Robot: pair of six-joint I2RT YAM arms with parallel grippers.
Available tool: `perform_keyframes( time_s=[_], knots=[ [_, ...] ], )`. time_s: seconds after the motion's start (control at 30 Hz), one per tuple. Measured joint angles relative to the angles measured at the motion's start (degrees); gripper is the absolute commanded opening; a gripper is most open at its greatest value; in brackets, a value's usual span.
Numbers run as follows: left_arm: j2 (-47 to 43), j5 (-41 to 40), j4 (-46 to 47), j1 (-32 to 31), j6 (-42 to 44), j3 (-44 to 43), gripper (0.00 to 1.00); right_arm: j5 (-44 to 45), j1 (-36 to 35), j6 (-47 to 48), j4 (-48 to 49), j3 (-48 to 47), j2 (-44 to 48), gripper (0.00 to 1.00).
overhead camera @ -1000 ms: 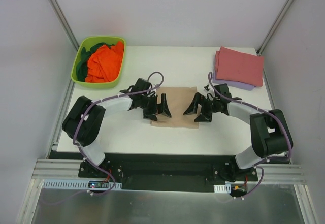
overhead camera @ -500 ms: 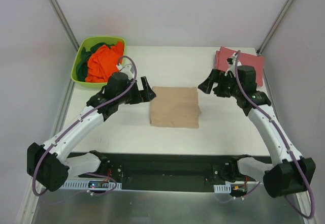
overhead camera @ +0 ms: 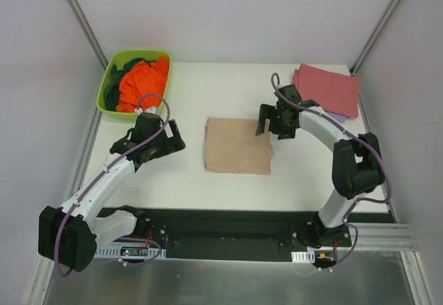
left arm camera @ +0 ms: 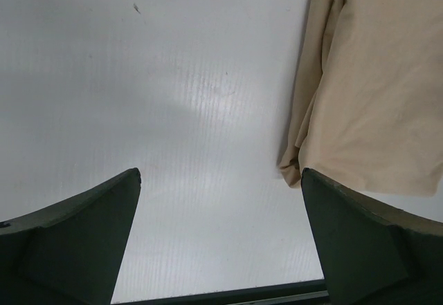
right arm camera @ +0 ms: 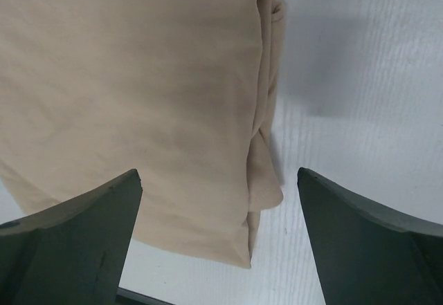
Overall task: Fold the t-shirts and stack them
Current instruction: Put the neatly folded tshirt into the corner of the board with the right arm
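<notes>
Gaping empty, left claw [left arm camera: 220, 171] and right claw [right arm camera: 218, 171] flank the tan shirt [overhead camera: 237, 146]; red shirt [overhead camera: 327, 89] hides most of lavender shirt [overhead camera: 333, 117].

Plain tan t-shirt [overhead camera: 237, 146] mid-frame, dusty red shirt [overhead camera: 327, 89] upper right, orange shirt [overhead camera: 142, 85] in lime-green tub [overhead camera: 104, 89] upper left.

Left gripper [left arm camera: 220, 178] and right gripper [right arm camera: 218, 174] hang low, jaws wide (apparently empty).

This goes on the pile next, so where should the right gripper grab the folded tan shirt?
Grip the tan shirt at its right edge, coming in low from the right. It lies flat, and its folded layers end together there, so one pinch should catch them all. The open right gripper is nearest.
</notes>
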State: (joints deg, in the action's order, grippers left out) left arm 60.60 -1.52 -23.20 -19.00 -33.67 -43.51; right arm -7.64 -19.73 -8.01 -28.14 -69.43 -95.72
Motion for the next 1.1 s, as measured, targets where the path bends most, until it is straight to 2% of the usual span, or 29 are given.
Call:
perform_keyframes(
  time_s=[0.1,0.2,0.4,0.53,0.6,0.67,0.77,0.83,0.87,1.0,1.1],
  knots=[
    [0.00,-0.04,-0.04,0.00,0.04,0.00,0.99,1.29,-1.03,-0.57,0.22,-1.60,-4.74,0.99],
    [0.11,-0.24,-0.02,0.00,0.07,0.00,0.99,1.38,-1.77,-1.20,0.39,-1.62,-7.89,0.96],
    [1.38,-0.59,-0.04,0.15,0.07,0.00,0.99,2.38,-3.80,-3.17,0.66,-2.45,-11.39,0.86],
    [2.27,-0.72,-0.04,0.68,0.07,0.00,0.99,5.92,-6.25,-4.85,-1.07,-4.63,-13.27,0.76],
    [2.47,-0.74,-0.04,0.79,0.07,0.00,0.99,8.37,-7.19,-5.84,-1.95,-5.44,-13.99,0.68],
    [2.47,-0.74,-0.04,1.14,0.07,0.00,0.99,10.40,-8.00,-7.04,-2.69,-6.21,-14.71,0.50],
    [2.47,-1.03,-0.02,1.88,0.02,0.00,0.99,11.43,-9.07,-9.25,-2.73,-7.15,-15.67,0.31],
    [2.47,-1.27,-0.04,1.95,0.02,0.00,0.99,11.13,-9.90,-11.19,-1.62,-7.37,-16.00,0.04],
    [2.45,-1.44,-0.04,2.14,0.02,0.00,0.99,11.15,-10.23,-11.28,-1.11,-7.39,-16.04,0.00],
    [2.16,-2.19,-0.07,2.23,0.00,0.00,0.99,11.28,-11.43,-10.19,2.27,-7.41,-16.11,0.00],
    [1.53,-3.26,-0.15,2.23,0.00,0.00,0.99,12.57,-12.02,-5.79,3.56,-8.09,-16.22,0.00]
  ],
)
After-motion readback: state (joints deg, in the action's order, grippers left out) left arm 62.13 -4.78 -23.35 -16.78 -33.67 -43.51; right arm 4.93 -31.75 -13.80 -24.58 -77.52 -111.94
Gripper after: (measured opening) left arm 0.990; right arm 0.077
